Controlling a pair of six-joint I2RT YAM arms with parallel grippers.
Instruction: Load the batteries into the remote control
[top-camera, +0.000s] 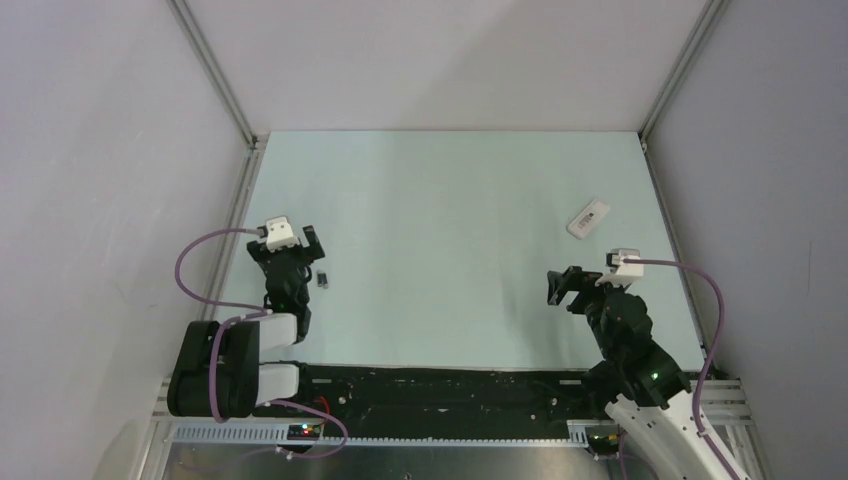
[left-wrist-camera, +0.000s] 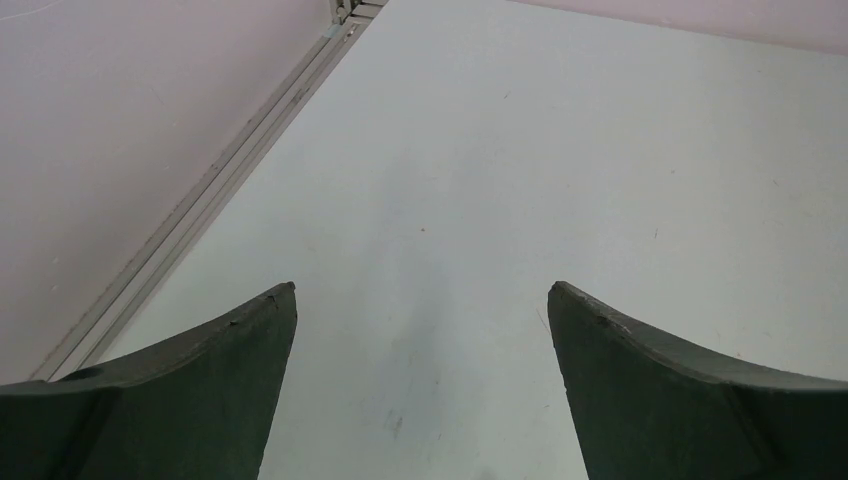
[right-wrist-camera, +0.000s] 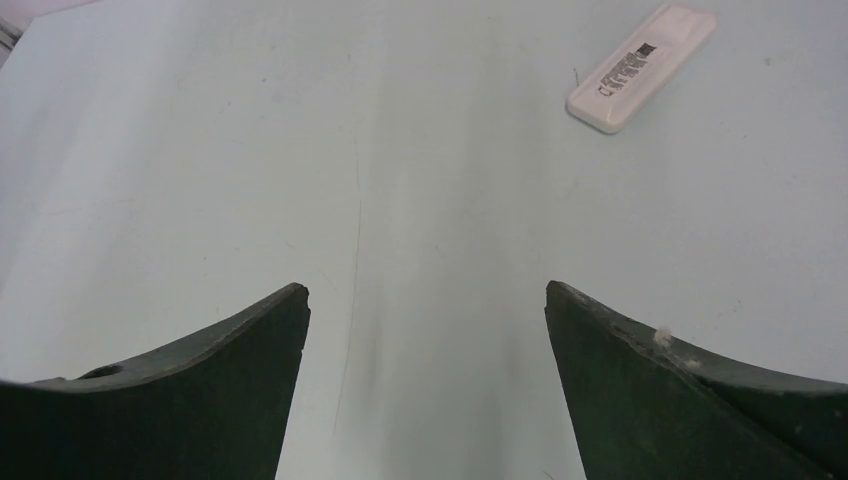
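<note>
The remote control (top-camera: 589, 219) is a small white slab lying label side up at the far right of the pale mat; the right wrist view has it, the remote control (right-wrist-camera: 640, 68), up in its right corner. The batteries (top-camera: 323, 278) show only as a small dark speck on the mat, just right of my left gripper (top-camera: 286, 246), and are outside both wrist views. My left gripper (left-wrist-camera: 422, 290) is open over bare mat. My right gripper (top-camera: 562, 283) sits nearer than the remote and to its left. This right gripper (right-wrist-camera: 425, 288) is open too, nothing between its fingers.
The pale green mat (top-camera: 450, 250) is boxed in by grey walls with metal rails (top-camera: 232, 215) along its left and right sides. A black strip (top-camera: 440, 390) with the arm bases runs along the near edge. Purple cables (top-camera: 190, 270) loop beside each arm.
</note>
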